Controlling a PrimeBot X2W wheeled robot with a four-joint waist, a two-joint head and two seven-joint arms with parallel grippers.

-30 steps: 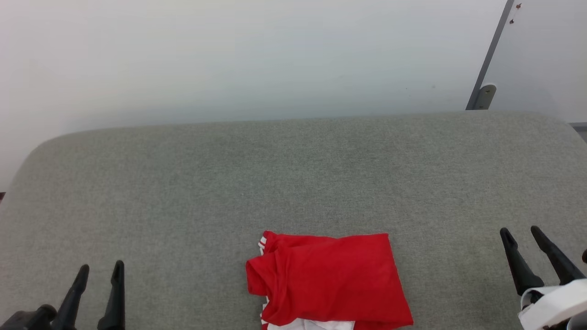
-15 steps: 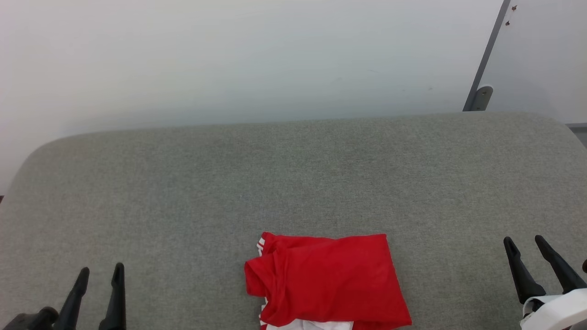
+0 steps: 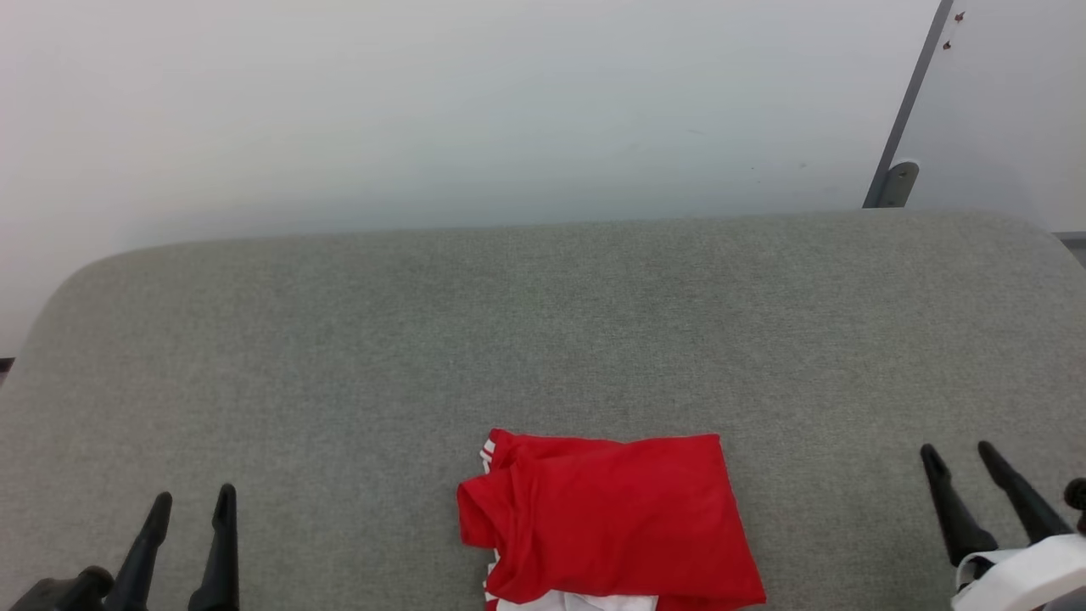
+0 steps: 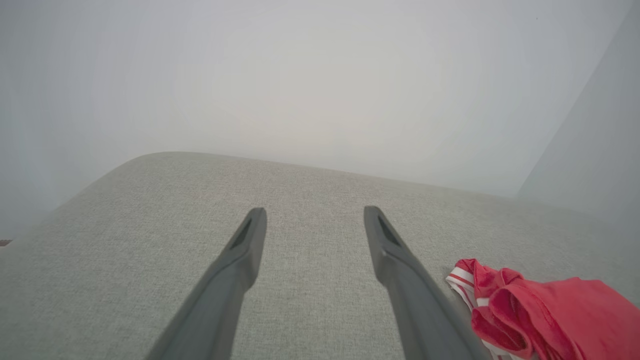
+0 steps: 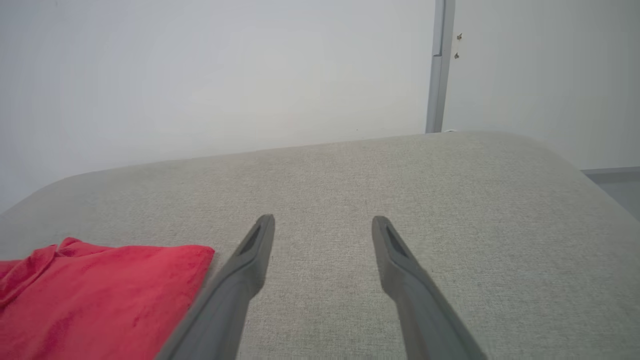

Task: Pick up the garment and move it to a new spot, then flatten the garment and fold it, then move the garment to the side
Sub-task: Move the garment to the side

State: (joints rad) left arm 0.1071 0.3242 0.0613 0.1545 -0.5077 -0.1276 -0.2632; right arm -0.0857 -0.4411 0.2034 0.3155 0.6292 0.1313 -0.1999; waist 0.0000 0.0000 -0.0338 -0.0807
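The garment [image 3: 607, 518] lies folded into a red rectangle at the front middle of the grey cushion, with striped trim at its left edge and a white strip along its near edge; its lettering is hidden. The same folded garment shows at the lower right of the left wrist view [image 4: 545, 310] and the lower left of the right wrist view [image 5: 95, 295]. My left gripper [image 3: 193, 499] hovers open at the lower left, well apart from the cloth. My right gripper [image 3: 960, 452] is open at the lower right, also apart. Both hold nothing [image 4: 312, 212] [image 5: 324, 220].
The grey upholstered surface [image 3: 543, 322] has rounded far corners and ends against a pale wall [image 3: 475, 102]. A grey vertical post [image 3: 904, 127] stands at the far right behind the cushion's edge.
The right gripper has sunk slightly toward the lower edge of the head view. The head camera wobbled a little. The garment and left gripper have stayed where they were.
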